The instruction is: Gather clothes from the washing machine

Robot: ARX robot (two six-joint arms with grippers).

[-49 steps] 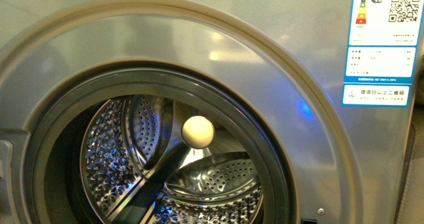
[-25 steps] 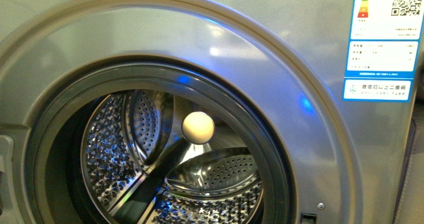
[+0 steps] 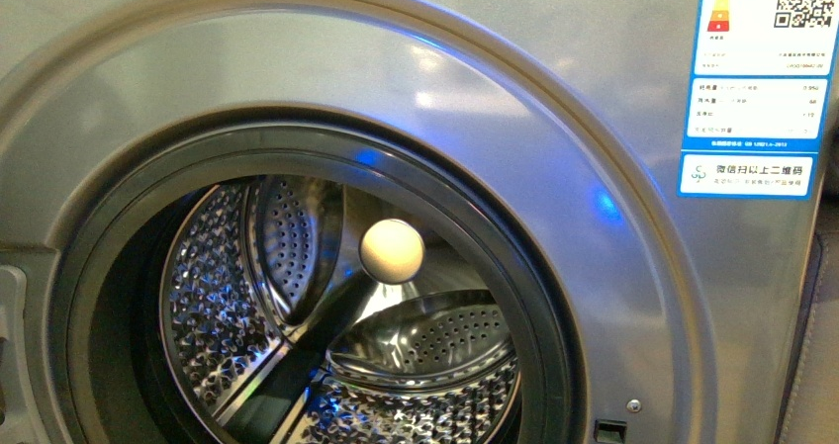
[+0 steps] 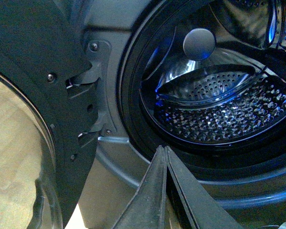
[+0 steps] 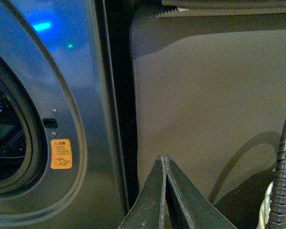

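Apparently little remains: the door (image 4: 33, 109) hangs open at the left, the washing machine (image 3: 554, 167) shows a bare drum (image 3: 237, 296), and no clothes are visible. Left gripper (image 4: 165, 152), fingers pressed together and empty, points at the opening; right gripper (image 5: 164, 162), likewise, faces the beige wall (image 5: 214, 105) beside a corrugated hose (image 5: 281, 176).

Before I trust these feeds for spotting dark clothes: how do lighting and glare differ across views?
Front view: warm, bright, blue reflections on the grey-silver washing machine. Left wrist view: dim, blue glare inside the perforated steel drum. Right wrist view: dark, blue glint on the panel, shut right tool shadowed.
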